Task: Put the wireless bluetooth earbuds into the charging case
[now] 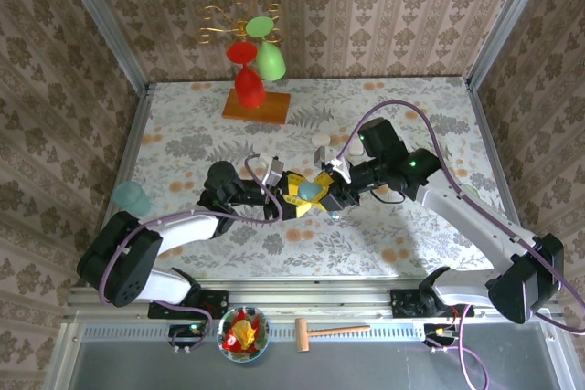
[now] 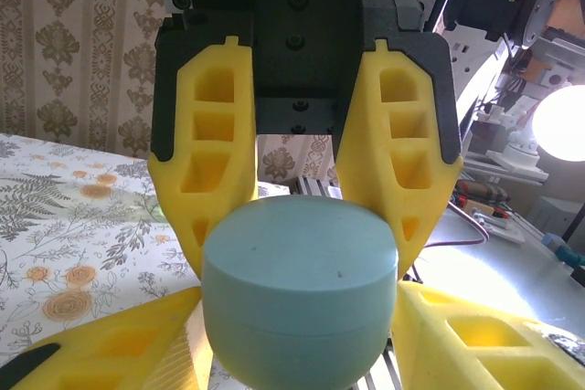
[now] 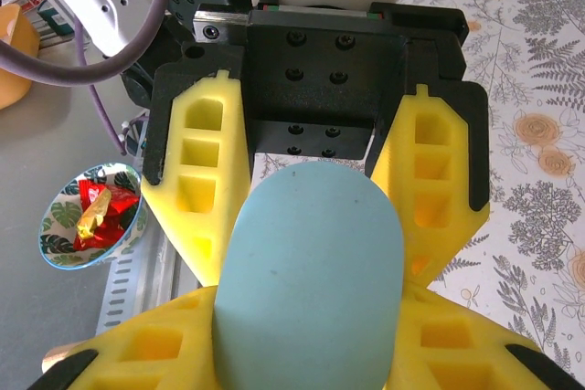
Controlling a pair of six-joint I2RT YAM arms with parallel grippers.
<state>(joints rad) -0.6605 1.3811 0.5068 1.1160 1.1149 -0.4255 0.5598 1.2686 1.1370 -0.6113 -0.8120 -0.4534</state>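
A light blue pebble-shaped charging case (image 1: 312,191) hangs above the middle of the table, held from both sides. My left gripper (image 1: 300,195) is shut on it from the left and my right gripper (image 1: 325,191) from the right. In the left wrist view the case (image 2: 300,289) sits between my left gripper's (image 2: 306,237) yellow fingers (image 2: 215,180), lid closed with its seam showing; the other arm's fingers press in from below. Seen from the right wrist, the case (image 3: 311,280) stands tall inside my right gripper (image 3: 315,258). The earbuds are out of view.
A wooden stand with red and green cups (image 1: 256,70) is at the back. A white rounded case (image 1: 321,140) lies behind the grippers. A teal cup (image 1: 131,196) stands at the left edge. A candy bowl (image 1: 242,332) and a wooden mallet (image 1: 329,331) lie in front of the table.
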